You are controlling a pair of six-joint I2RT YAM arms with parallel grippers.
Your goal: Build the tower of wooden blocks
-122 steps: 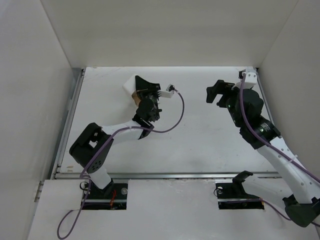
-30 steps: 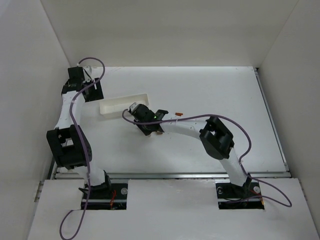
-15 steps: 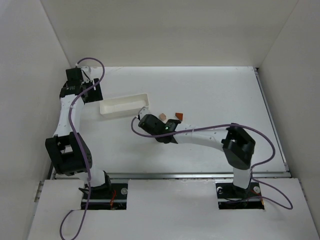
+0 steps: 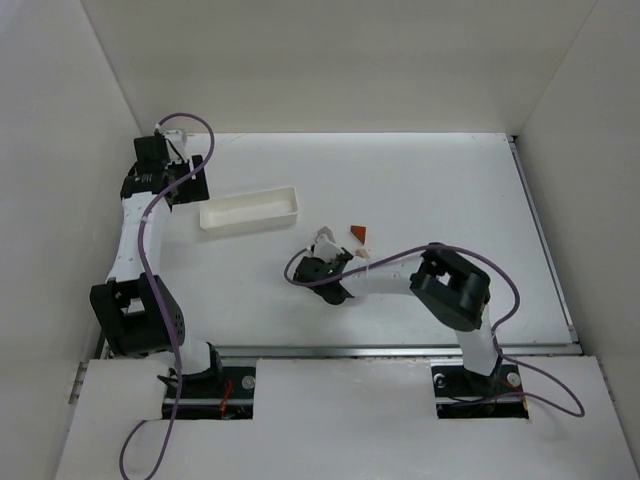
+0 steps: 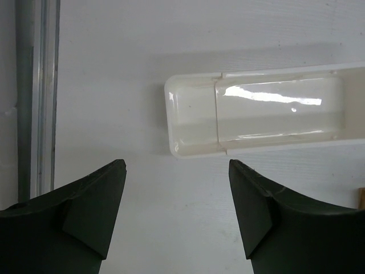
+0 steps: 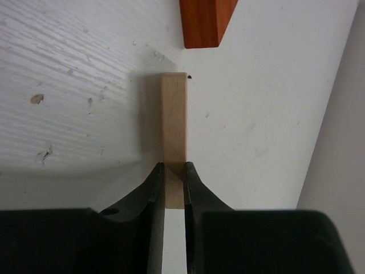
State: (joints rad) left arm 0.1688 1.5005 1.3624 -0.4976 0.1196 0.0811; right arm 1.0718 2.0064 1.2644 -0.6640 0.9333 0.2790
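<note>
My right gripper [image 6: 173, 168] is shut on the near end of a thin light tan wood block [image 6: 173, 123], which sticks out forward over the table. Just beyond its far tip lies the orange-red wedge [image 6: 204, 23]. From above, the right gripper [image 4: 322, 258] sits mid-table with the tan block [image 4: 324, 240] at its tip and the wedge [image 4: 358, 234] a little to the right. My left gripper [image 5: 177, 165] is open with nothing between its fingers. It hovers at the far left [image 4: 178, 182], just short of the white tray's end.
The long white tray [image 5: 194, 149] lies empty in front of the left gripper, also seen from above [image 4: 250, 212]. A metal rail [image 5: 37, 97] runs along the table's left edge. White walls enclose the table on three sides.
My right gripper has pulled back toward the near side and to the right with the tan block in it, uncovering the wedge. The left arm has swung to the left.
</note>
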